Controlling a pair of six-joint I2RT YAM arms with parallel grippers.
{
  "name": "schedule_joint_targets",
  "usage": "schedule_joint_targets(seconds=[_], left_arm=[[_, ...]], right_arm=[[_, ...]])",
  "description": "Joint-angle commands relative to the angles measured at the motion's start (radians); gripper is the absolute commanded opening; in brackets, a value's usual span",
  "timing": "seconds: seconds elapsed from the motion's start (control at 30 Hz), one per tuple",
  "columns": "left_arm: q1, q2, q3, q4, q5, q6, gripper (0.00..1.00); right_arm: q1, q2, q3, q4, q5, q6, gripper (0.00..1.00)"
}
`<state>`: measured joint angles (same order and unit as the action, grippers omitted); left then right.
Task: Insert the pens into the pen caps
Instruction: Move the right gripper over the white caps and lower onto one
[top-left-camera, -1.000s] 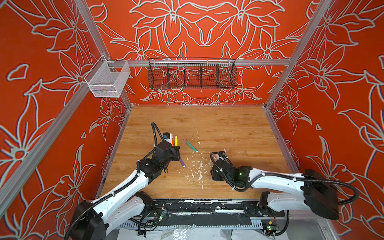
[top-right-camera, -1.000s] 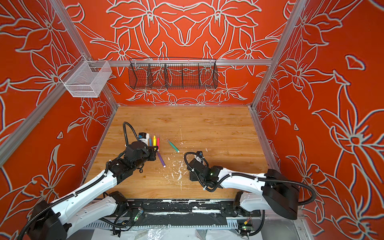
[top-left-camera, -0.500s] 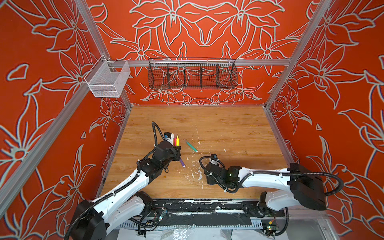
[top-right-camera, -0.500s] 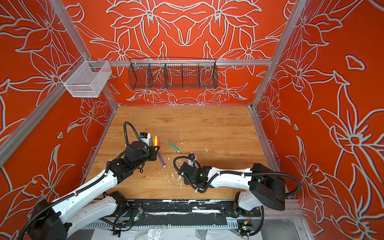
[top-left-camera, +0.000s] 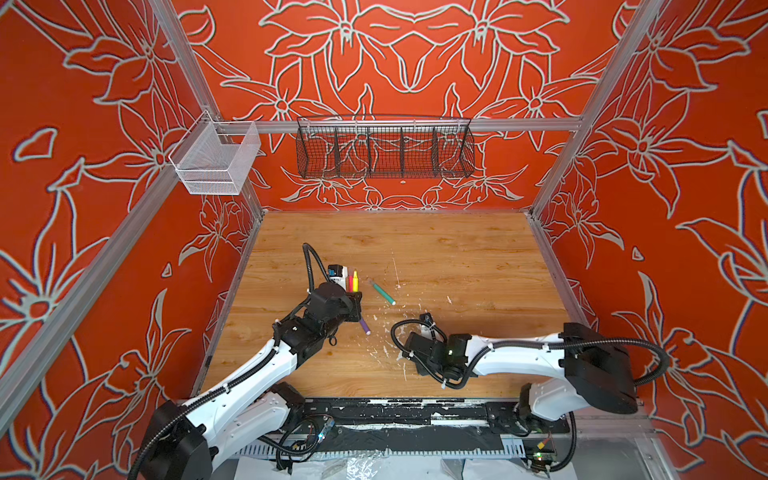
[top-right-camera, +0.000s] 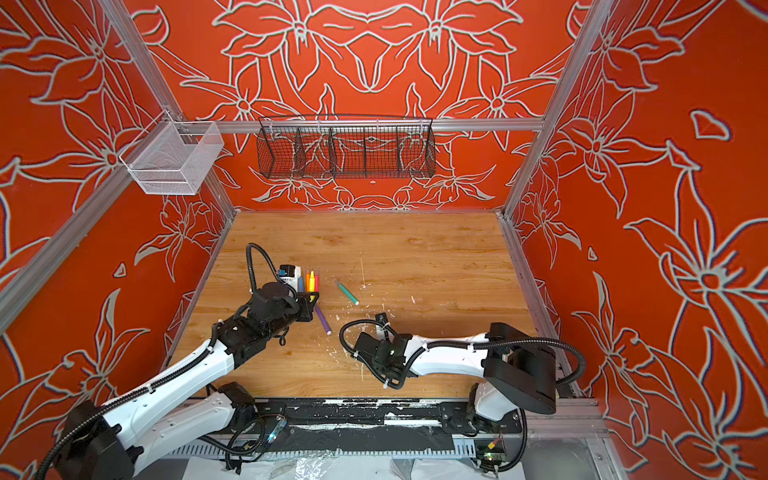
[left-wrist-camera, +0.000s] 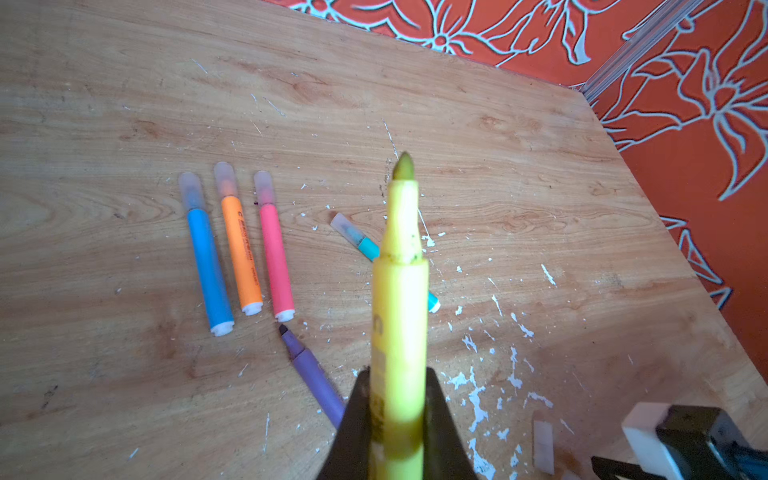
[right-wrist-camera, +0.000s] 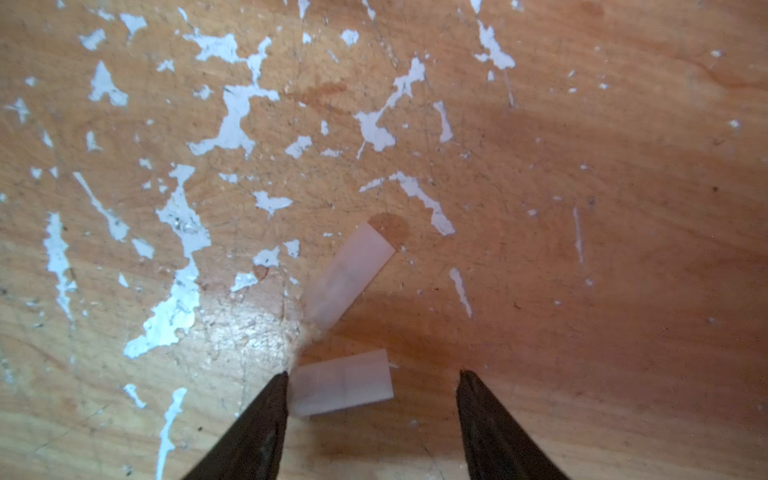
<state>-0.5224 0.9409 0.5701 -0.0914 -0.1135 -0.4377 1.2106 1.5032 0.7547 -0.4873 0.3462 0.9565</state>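
Up on the wall rails, both top views show a black wire basket (top-left-camera: 384, 147) and a white mesh bin (top-left-camera: 216, 160). Left wrist: left gripper (left-wrist-camera: 397, 382) pinches the uncapped yellow pen (left-wrist-camera: 400, 291); four capped pens (left-wrist-camera: 241, 249) lie on the table (left-wrist-camera: 540, 166). Right wrist: right gripper (right-wrist-camera: 372, 374), jaws spread, straddles a loose cap (right-wrist-camera: 343, 382).

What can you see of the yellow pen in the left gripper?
The yellow pen is uncapped: a yellow plastic barrel stepping down to a narrower tapered neck with dark specks, ending in an olive-stained felt tip. Dark print runs along the barrel, unreadable. The left gripper is shut on its lower barrel, clamping it from both sides; its rear end is hidden. It points away from the wrist, held clear above the table, touching nothing else.
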Motion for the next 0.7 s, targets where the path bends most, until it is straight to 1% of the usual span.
schedule_joint_targets(seconds=[0.0, 0.2, 0.47, 0.67], left_arm=[[0.004, -0.019, 0.022, -0.002, -0.005, 0.012, 0.0], [0.004, -0.028, 0.021, -0.009, -0.011, 0.011, 0.0], [0.004, -0.033, 0.02, -0.01, -0.014, 0.01, 0.0], [0.004, -0.037, 0.019, -0.011, -0.012, 0.011, 0.0]], right_arm=[[0.019, 0.002, 0.015, -0.092, 0.054, 0.054, 0.65], [0.037, -0.027, -0.013, -0.154, 0.072, 0.101, 0.61], [0.039, -0.104, -0.071, -0.151, 0.079, 0.131, 0.53], [0.039, -0.112, -0.092, -0.099, 0.067, 0.127, 0.52]])
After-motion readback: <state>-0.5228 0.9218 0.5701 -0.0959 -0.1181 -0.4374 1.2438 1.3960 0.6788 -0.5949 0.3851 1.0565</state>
